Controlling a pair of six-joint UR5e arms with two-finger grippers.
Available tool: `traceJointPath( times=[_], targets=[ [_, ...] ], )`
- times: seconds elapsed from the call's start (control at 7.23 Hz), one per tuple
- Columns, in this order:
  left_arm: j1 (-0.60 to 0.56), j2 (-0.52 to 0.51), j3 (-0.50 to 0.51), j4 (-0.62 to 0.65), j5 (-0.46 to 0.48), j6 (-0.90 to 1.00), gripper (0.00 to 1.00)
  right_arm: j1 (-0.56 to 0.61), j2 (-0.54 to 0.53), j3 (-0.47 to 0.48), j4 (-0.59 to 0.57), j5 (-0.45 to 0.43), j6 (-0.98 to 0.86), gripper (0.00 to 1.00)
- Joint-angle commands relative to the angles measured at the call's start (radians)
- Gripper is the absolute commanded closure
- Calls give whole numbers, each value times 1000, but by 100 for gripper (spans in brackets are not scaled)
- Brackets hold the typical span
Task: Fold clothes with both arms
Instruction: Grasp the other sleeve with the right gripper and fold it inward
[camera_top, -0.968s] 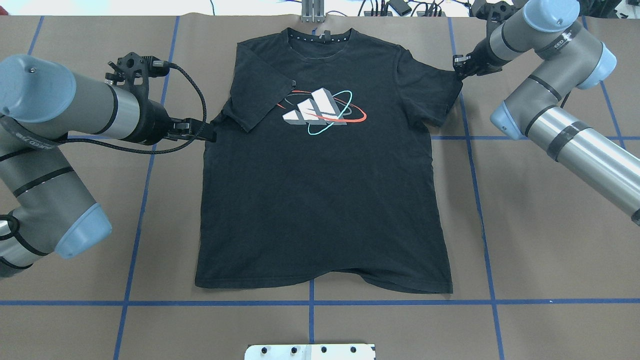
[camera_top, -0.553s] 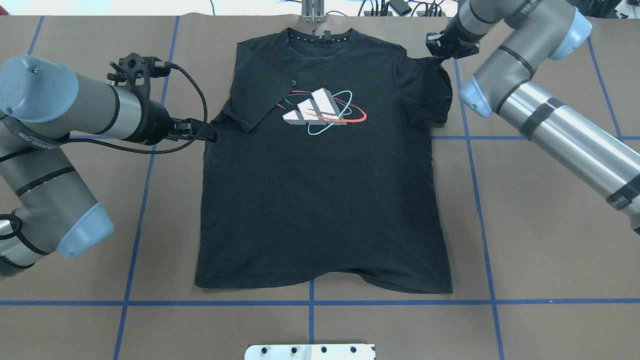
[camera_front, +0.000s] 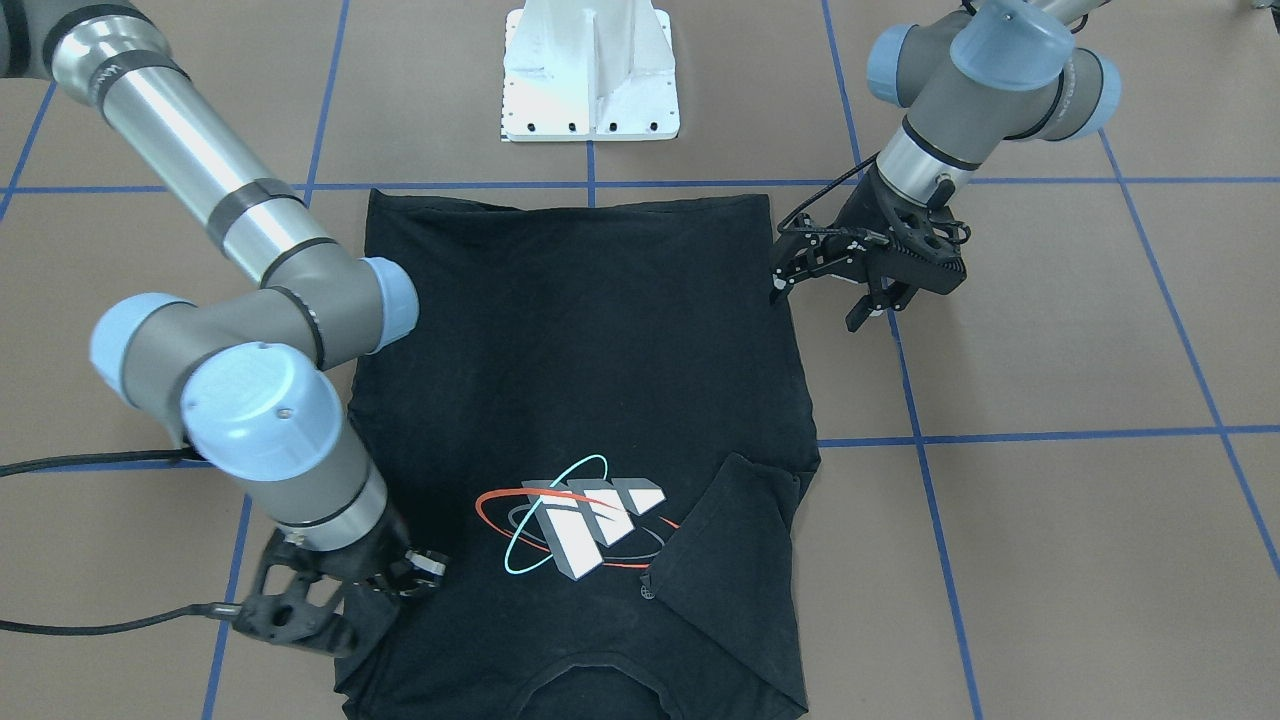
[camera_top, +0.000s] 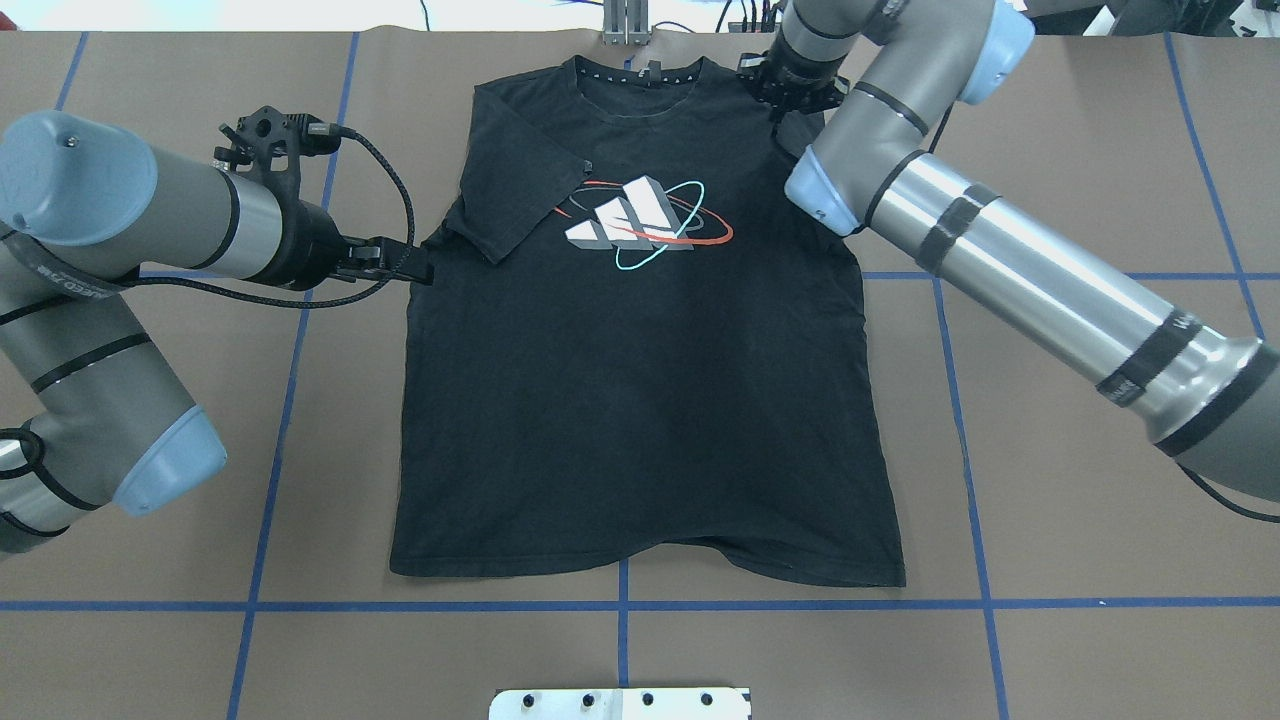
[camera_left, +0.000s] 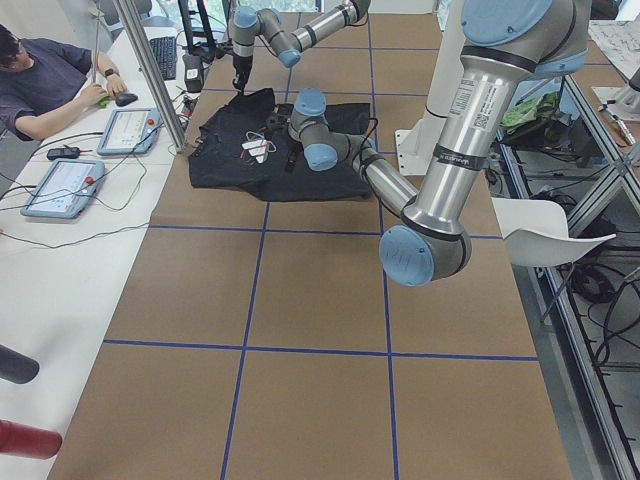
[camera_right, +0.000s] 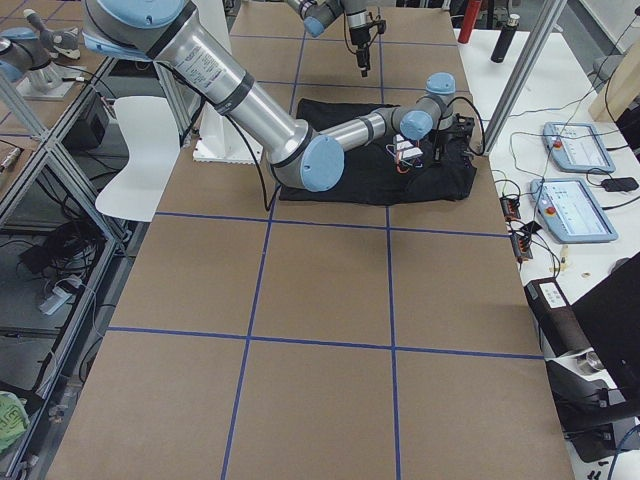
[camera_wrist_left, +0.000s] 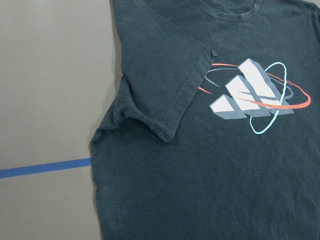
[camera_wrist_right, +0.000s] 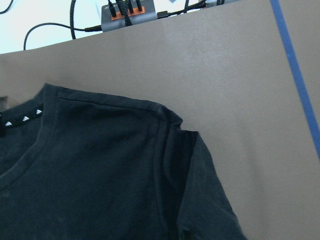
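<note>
T-shirt (camera_top: 640, 400) lies flat, logo up, near the surface's (camera_top: 1050, 480) far edge, one sleeve (camera_top: 520, 190) folded in; right gripper (camera_front: 410, 580) pinches the other sleeve (camera_wrist_right: 200, 190) and should lay it inward smoothly, without bunching, while left gripper (camera_front: 822, 303) hangs open, empty, just beside the shirt.

The T-shirt (camera_top: 640, 400) is black. On its chest sits a logo (camera_top: 640, 225) of 3 blocky bars in white and grey, ringed by 1 orange-red ellipse and 1 cyan ellipse. A row of small white triangles dots the inside of its collar (camera_top: 600, 75).

Under the T-shirt, the table (camera_top: 1100, 520) is dull brown, crossed by a grid of blue tape lines (camera_top: 800, 604).

Beside the T-shirt, the left arm (camera_top: 150, 215) and right arm (camera_top: 1040, 290) are grey and silver with light-blue joint caps and black bands. The left gripper (camera_front: 818, 306) and right gripper (camera_front: 420, 572) are black.

Past the T-shirt's hem, the pedestal base (camera_front: 590, 70) is white.
</note>
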Motion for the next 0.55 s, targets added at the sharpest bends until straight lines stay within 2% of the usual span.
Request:
traceJointPath(
  times=[0.0,0.28,0.41],
  targets=[
    [-1,3,0,-1,-2,0,0,-37,71,-79,6,-42,29,100],
    [-1,0,6,-2,-2,2,0,-60,96,-121,22,-67,31,100],
    [-1,0,9,-4,-2,2,0,-80,119,-177,70,-96,33,100]
  ],
)
